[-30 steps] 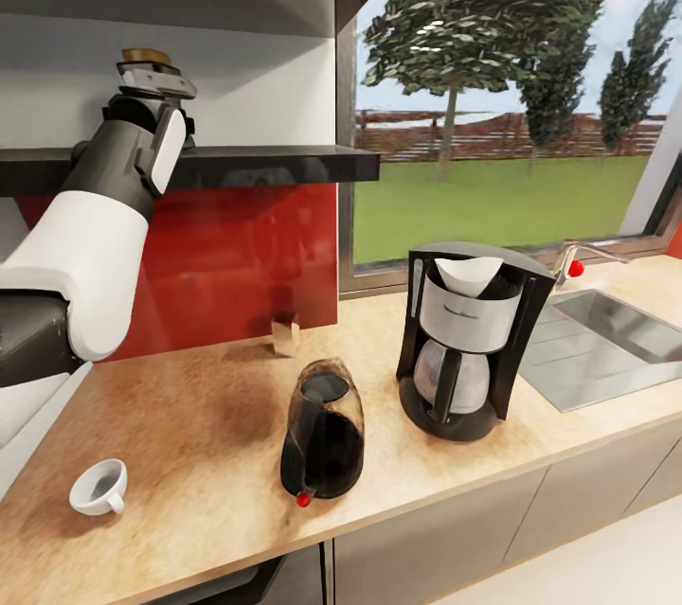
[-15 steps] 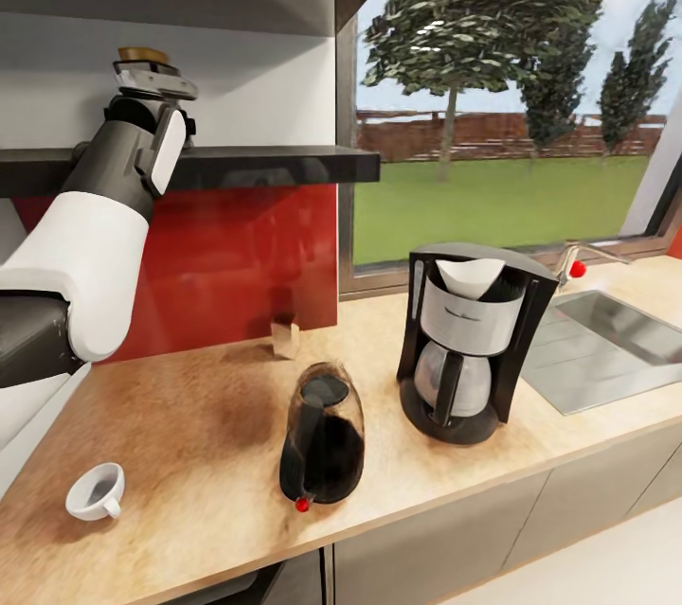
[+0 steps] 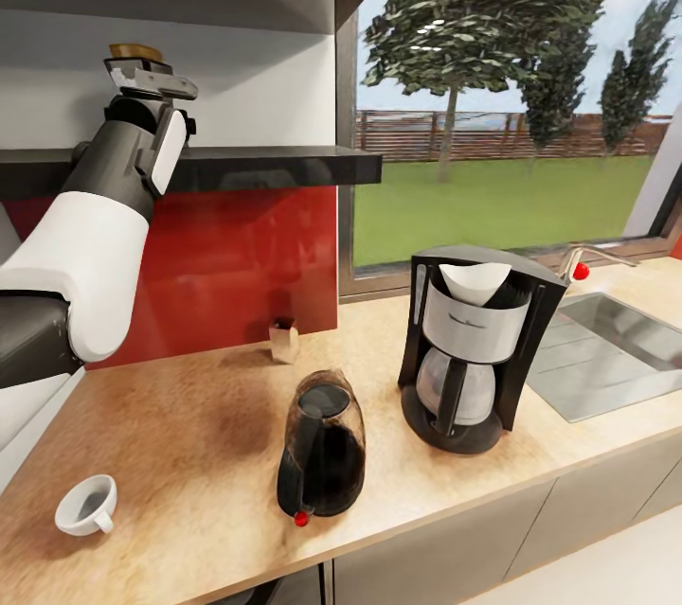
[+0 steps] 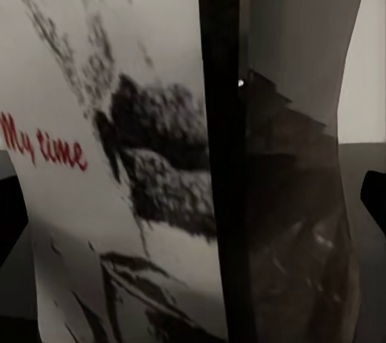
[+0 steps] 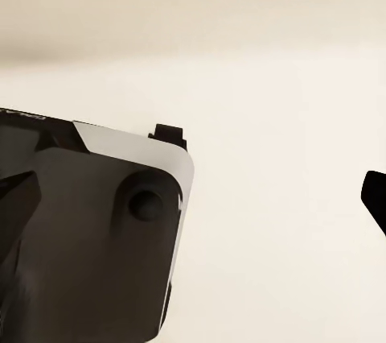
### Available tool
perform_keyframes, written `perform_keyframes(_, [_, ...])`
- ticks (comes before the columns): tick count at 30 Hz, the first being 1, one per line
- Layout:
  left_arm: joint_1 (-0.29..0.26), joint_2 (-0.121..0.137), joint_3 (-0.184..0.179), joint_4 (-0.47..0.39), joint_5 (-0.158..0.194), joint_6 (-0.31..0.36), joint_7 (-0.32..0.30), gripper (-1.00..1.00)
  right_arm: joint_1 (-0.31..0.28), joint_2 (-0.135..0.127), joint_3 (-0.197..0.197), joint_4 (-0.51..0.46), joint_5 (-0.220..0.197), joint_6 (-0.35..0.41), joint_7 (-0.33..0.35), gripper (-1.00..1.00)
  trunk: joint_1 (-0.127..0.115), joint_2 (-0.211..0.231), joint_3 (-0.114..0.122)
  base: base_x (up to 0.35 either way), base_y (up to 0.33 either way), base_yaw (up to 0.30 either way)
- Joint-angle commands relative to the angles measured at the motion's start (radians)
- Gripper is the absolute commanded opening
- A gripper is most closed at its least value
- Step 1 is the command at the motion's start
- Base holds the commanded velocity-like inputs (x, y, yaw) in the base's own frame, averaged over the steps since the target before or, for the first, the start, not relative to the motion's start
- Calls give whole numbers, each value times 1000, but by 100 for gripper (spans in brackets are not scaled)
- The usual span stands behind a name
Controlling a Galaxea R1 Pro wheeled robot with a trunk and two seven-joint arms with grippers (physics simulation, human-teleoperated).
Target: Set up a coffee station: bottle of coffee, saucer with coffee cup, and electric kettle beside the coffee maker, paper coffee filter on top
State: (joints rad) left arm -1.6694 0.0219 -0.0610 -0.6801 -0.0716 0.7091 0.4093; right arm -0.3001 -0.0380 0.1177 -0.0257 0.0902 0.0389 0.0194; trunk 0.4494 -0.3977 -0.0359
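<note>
Yellow-gold lid of the coffee bottle [image 3: 134,51] shows above the left claw [image 3: 142,80] at the shelf [image 3: 265,167] — whether that claw is clenched on the bottle cannot be told. On the surface [image 3: 189,435], the kettle [image 3: 322,446] stands just beside the coffee maker [image 3: 469,345], filter [image 3: 474,281] on top; the cup [image 3: 87,506] sits well apart. Right claw state — cannot tell.

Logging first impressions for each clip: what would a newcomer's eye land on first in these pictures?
Probably the left arm raised to the kitchen shelf, its left gripper at the bottle of coffee, whose label looms close in the left wrist view. Next, on the kitchen countertop, the coffee maker with the paper coffee filter on top and the electric kettle beside it.
</note>
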Motion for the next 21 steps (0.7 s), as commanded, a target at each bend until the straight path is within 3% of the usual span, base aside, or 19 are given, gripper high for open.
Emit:
perform_keyframes(1, [-1,1,-5,-1,-7,8,-1,100,-1,0,3,-2,9,4,2,100,1,-2,-2,2,0,0])
perform_keyframes(21, [-1,1,-3,-13,-7,9,2,100,-1,1,4,-1,9,4,2,100,1,-2,-2,0,0,0])
